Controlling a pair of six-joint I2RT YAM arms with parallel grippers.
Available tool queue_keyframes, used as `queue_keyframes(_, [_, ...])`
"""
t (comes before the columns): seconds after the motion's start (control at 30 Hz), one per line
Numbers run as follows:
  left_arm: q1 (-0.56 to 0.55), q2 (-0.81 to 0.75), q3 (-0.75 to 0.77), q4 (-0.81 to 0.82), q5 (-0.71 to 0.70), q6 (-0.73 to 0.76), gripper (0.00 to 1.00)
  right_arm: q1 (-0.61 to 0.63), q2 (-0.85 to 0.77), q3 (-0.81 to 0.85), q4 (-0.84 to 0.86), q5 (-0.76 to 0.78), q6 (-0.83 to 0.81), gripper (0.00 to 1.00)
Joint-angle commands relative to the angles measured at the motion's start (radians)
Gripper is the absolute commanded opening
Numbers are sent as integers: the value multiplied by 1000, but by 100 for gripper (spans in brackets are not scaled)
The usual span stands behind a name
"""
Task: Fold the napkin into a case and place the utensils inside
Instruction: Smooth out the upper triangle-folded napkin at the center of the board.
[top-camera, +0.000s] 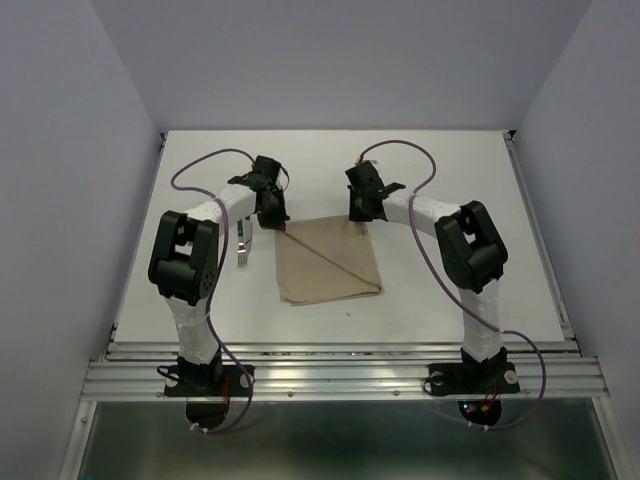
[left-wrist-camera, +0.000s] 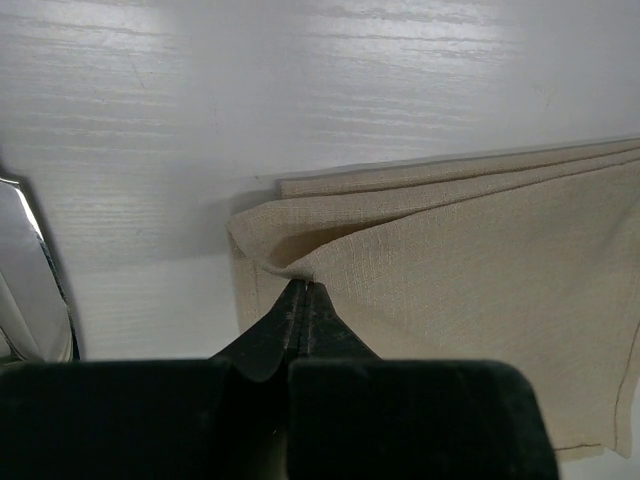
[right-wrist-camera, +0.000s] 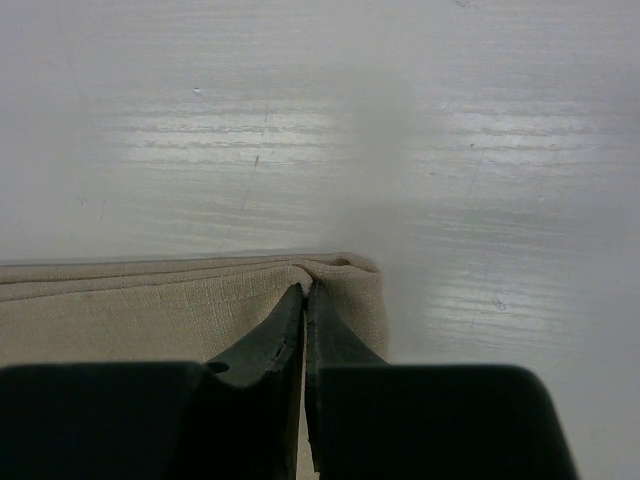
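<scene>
Beige cloth, top view: the napkin (top-camera: 328, 262) lies folded in layers at the centre of the surface (top-camera: 330, 165). A diagonal crease runs from its 11 o'clock corner to its 4 o'clock corner. The left gripper (top-camera: 272, 218) is at the 11 o'clock corner and the right gripper (top-camera: 360, 208) at the 1 o'clock corner. The utensils (top-camera: 243, 252) lie just beside the napkin at 9 o'clock, not touching it. The left arm covers most of them, so only the fork tines are clear and the count cannot be read.

Left wrist view: the left gripper (left-wrist-camera: 303, 290) is clamped on a raised pucker at the napkin (left-wrist-camera: 480, 250) corner, jaws together. The layers gape open at 12 o'clock of the tips. How many layers are caught cannot be told. A shiny metal piece, probably one of the utensils (left-wrist-camera: 25, 270), is cut off at the 9 o'clock edge.

Right wrist view: the right gripper (right-wrist-camera: 305, 290) is likewise closed on the napkin (right-wrist-camera: 150, 310) at its folded far edge, just inside the corner. The gripper body hides the cloth at 6 o'clock.

Handling: the cloth is likely light, limp and non-fragile. Stacked layers may slide apart, and the span between the two holds should sag when lifted. Grip at the corners, through all layers.
</scene>
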Motion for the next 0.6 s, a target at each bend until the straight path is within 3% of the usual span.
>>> queue_keyframes(0.0, [-2, 5, 55, -25, -23, 0, 0, -6, -34, -8, 43, 10, 7, 1])
queue_keyframes(0.57, [-2, 52, 73, -13, -40, -3, 0, -6, -34, -23, 43, 19, 6, 1])
